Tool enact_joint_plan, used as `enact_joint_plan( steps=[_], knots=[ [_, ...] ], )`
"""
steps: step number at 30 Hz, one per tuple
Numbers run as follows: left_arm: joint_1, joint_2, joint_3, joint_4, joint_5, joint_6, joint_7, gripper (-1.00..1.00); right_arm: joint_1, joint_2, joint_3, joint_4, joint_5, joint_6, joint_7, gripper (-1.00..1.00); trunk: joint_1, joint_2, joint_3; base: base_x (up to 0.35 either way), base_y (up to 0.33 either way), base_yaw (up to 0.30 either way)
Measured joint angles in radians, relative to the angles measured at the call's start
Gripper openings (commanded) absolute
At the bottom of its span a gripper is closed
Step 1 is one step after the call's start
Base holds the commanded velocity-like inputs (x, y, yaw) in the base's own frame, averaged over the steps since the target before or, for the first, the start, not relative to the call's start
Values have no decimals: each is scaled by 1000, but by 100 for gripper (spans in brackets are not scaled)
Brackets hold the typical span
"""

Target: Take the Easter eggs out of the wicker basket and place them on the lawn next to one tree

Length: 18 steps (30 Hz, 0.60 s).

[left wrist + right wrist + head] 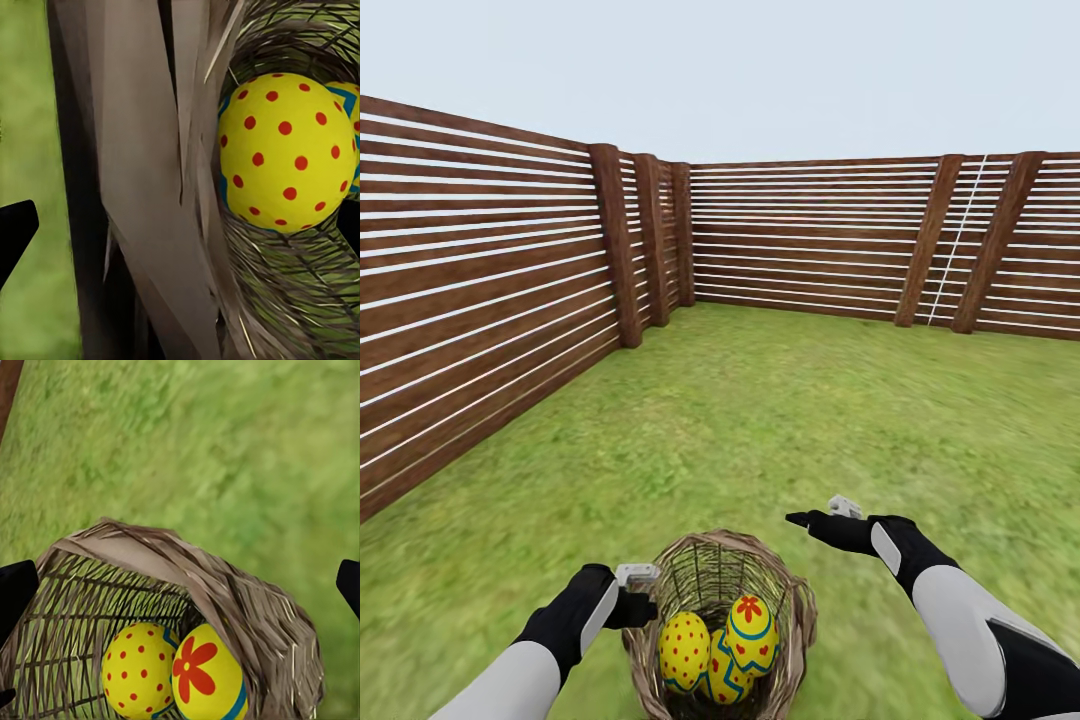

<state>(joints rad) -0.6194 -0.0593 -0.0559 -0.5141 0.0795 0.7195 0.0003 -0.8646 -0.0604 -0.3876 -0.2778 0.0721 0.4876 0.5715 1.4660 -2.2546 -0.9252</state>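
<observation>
Head view: wicker basket sits on the lawn just in front of the robot, between its two arms, with a slatted fence beyond.
Easter eggs: three lie together inside the basket, touching one another; none is out.
Left pincer: pressed close against the basket's outer rim; left wrist view shows the weave between its dark fingertips and a dotted egg beyond; fingers apart, clamped on nothing that I can make out.
Right pincer: hangs above and beside the basket's far rim, fingers spread wide, empty.
Tree: none to point at here.
Progress: nothing done yet, by my reading; all three eggs must be lifted out and carried to one tree.
</observation>
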Motion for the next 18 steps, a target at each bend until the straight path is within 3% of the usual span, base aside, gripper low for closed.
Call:
enact_joint_plan(
  steps=[5,6,9,11,18],
  knots=[
    [0,-1,-1,1,0,0,0,100,0,-1,0,0,0,0,0,100,0,0,0,0,0,0],
    [0,-2,-1,1,0,0,0,-100,0,-1,0,0,0,0,0,100,0,0,0,0,0,0],
    [0,-2,-1,3,-11,0,1,-100,0,-1,0,0,0,0,0,100,0,0,0,0,0,0],
    [0,-2,-1,1,11,0,1,-100,0,-3,0,0,0,0,0,100,0,0,0,0,0,0],
    [0,-2,0,-14,17,0,0,-100,0,-3,0,0,0,1,0,100,-4,7,3,0,0,0]
  ],
)
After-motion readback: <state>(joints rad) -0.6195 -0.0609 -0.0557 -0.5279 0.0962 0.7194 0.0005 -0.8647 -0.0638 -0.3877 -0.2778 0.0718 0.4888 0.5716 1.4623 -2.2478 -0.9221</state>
